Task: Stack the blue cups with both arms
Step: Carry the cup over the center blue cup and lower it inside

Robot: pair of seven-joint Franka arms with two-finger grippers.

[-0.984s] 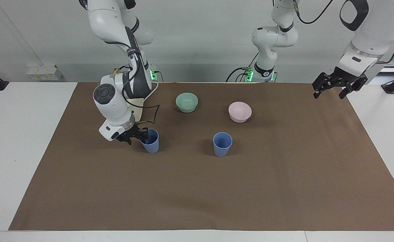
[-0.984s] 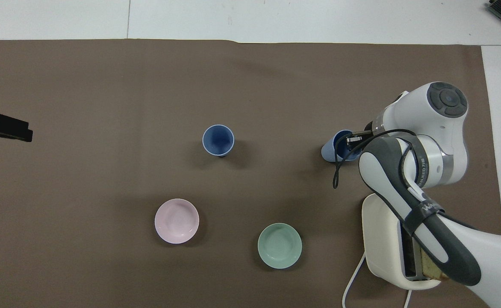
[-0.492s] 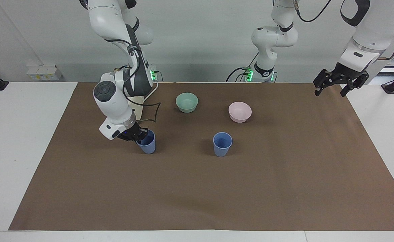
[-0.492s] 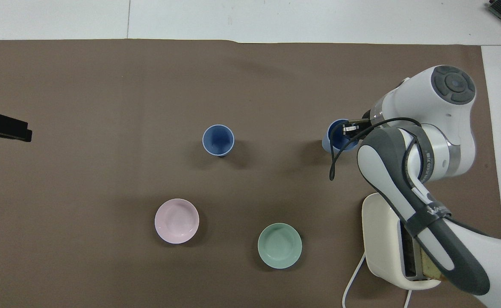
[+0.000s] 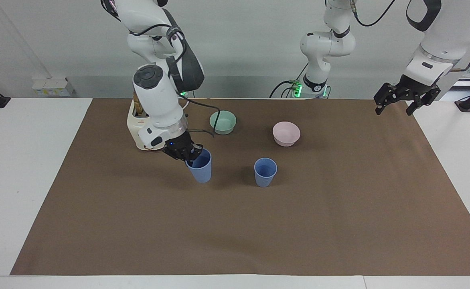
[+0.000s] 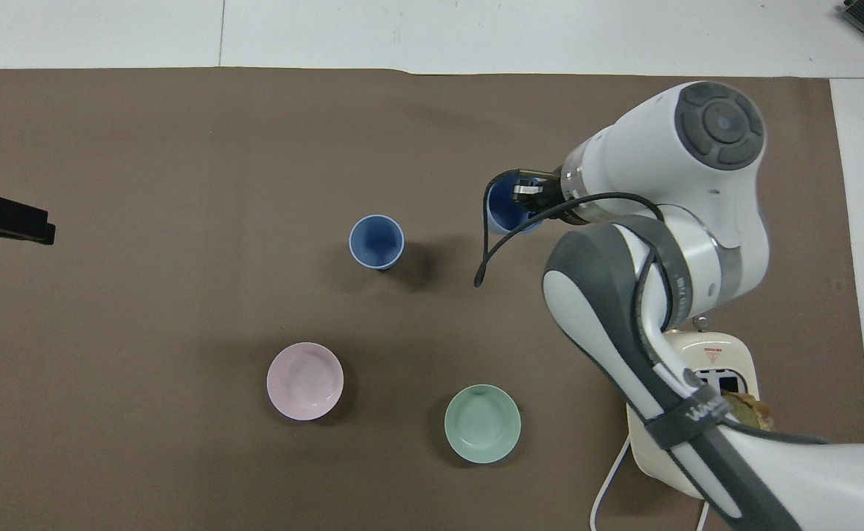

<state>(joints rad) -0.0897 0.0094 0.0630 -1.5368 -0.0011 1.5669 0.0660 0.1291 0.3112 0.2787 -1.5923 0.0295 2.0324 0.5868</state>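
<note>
Blue and plain, with no words on them, the two small cups are wide at the top and narrow at the bottom; one cup (image 5: 265, 172) stands on the brown mat (image 5: 339, 208), farther from the robots than the pink bowl (image 5: 286, 133). The right gripper (image 5: 187, 154) pinches the rim of the other cup (image 5: 200, 168), lifted a little over the mat, tilted, between the standing cup and the cream toaster (image 5: 136, 128), whose small red label is too tiny to read. The left gripper (image 5: 404, 99) waits with jaws wide apart, over the mat's edge at the left arm's end.
</note>
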